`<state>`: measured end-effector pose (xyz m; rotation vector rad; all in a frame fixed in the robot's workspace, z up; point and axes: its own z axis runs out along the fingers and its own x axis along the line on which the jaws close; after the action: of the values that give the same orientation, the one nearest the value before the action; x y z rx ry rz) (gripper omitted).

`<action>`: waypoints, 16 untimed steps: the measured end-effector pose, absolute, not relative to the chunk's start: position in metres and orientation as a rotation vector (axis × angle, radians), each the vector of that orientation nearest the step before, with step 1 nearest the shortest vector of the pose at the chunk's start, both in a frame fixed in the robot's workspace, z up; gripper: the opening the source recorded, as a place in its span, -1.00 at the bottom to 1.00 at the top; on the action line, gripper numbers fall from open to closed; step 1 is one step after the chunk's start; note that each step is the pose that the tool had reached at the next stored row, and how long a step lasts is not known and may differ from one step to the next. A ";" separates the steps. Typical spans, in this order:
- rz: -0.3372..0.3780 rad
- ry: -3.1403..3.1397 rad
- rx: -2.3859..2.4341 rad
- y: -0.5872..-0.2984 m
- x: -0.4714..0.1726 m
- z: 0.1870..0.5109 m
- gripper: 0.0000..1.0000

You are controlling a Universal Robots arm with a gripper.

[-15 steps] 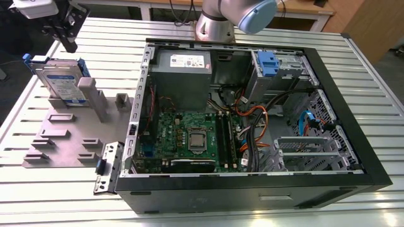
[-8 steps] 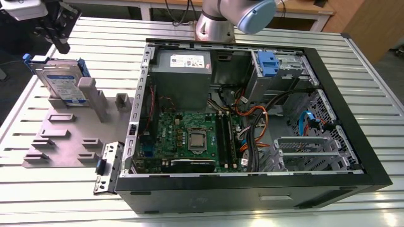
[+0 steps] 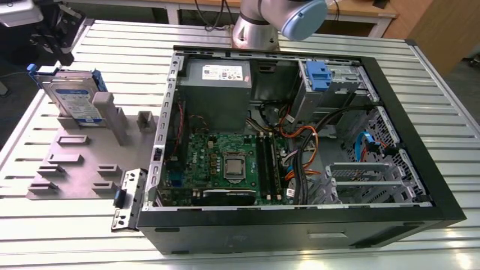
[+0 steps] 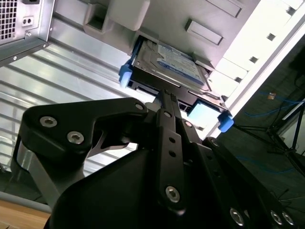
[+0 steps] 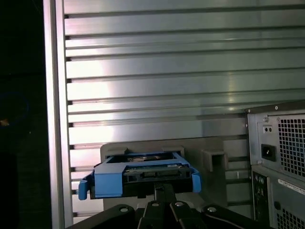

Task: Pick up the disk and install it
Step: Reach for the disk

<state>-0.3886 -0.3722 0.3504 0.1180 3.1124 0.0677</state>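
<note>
In the exterior view, your disk (image 3: 75,98) stands on edge in a grey holder (image 3: 82,163) on the slatted table (image 3: 60,242). It is to the exterior view's left of the open computer case (image 3: 420,140), with the gripper (image 3: 60,48) just above it. In the second wrist view, the gripper (image 4: 167,95) is right at the disk's (image 4: 167,67) edge. In the first wrist view, it (image 5: 162,191) is right at the blue bracket (image 5: 107,183). You cannot tell how wide the claw stands, nor whether it grips.
</note>
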 end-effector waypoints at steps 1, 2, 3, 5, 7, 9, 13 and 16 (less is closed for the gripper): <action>0.068 3.113 0.118 -0.372 -0.391 0.350 -0.79; 0.068 3.113 0.118 -0.372 -0.392 0.349 -0.79; 0.068 3.112 0.118 -0.372 -0.394 0.349 -0.79; 0.068 3.112 0.118 -0.372 -0.396 0.348 -0.79; 0.068 3.112 0.118 -0.372 -0.398 0.346 -0.79; 0.067 3.113 0.118 -0.372 -0.398 0.344 -0.79; 0.067 3.113 0.118 -0.372 -0.400 0.342 -0.79; 0.067 3.112 0.118 -0.372 -0.401 0.341 -0.79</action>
<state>-0.4014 -0.3722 0.3410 0.1179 3.1125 0.0666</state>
